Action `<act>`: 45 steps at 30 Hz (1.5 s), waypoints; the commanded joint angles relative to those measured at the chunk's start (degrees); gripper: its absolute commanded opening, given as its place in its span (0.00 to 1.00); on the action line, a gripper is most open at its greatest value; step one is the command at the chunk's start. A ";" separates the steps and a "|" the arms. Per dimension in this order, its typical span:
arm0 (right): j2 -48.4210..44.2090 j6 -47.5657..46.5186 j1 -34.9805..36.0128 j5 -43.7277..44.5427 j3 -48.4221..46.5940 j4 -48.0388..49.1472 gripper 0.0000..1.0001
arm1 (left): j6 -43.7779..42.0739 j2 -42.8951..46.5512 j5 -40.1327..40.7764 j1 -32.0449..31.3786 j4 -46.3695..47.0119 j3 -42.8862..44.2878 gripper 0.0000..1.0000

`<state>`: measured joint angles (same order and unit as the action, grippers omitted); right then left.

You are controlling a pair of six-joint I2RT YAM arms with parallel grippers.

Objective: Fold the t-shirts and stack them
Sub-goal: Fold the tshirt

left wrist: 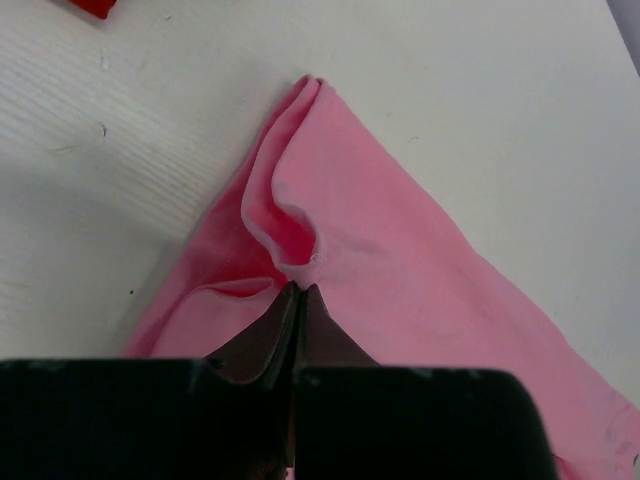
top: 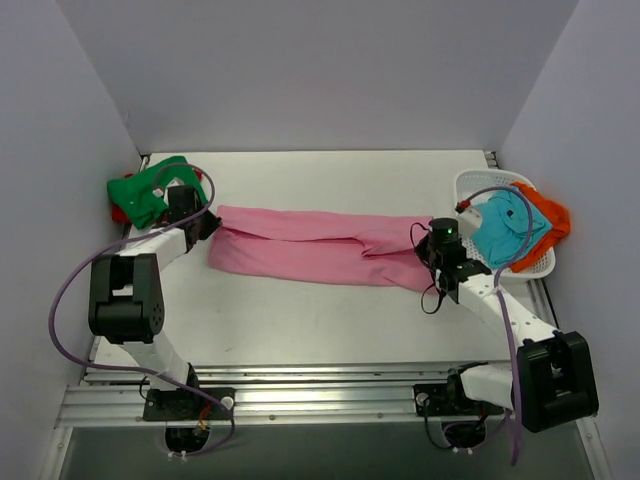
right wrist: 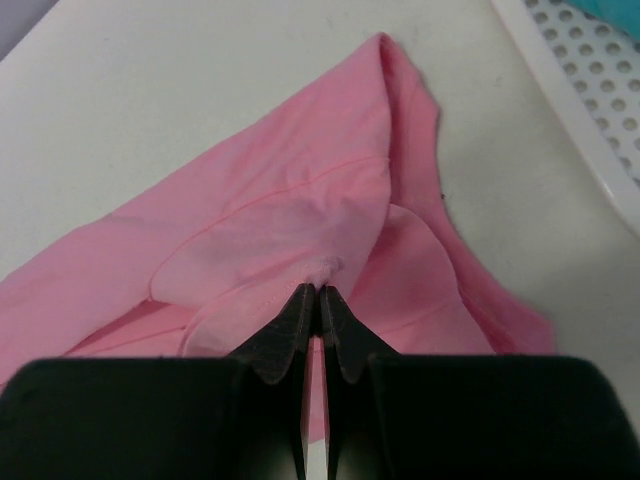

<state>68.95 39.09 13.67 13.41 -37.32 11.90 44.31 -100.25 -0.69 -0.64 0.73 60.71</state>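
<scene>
The pink t-shirt (top: 310, 248) lies stretched in a long band across the middle of the table. My left gripper (top: 205, 225) is shut on its left end, pinching a fold of pink cloth (left wrist: 300, 200). My right gripper (top: 422, 250) is shut on its right end, pinching pink cloth (right wrist: 300, 210). A green t-shirt (top: 148, 188) lies over a red one (top: 117, 212) at the far left. A teal t-shirt (top: 508, 228) and an orange t-shirt (top: 552, 215) lie in the basket at the right.
The white mesh basket (top: 478, 185) stands at the right edge, close to my right gripper; its rim shows in the right wrist view (right wrist: 590, 90). Grey walls enclose the table on three sides. A metal rail (top: 300, 395) runs along the near edge.
</scene>
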 commanded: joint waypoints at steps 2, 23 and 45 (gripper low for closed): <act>-1.71 4.67 0.39 8.55 2.25 -5.21 0.00 | -0.11 2.78 2.00 0.38 2.17 -2.43 0.02; -7.61 12.94 1.62 12.61 4.90 -9.45 1.00 | 1.65 13.75 7.54 -2.34 -0.64 -1.92 0.94; 23.24 12.85 1.62 6.54 -2.67 4.88 0.58 | -1.34 20.00 8.07 -4.28 -3.90 1.96 0.94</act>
<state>90.00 51.59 15.07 21.63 -38.83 14.83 44.23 -82.06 6.90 -5.45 -3.70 61.98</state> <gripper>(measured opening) 0.632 0.942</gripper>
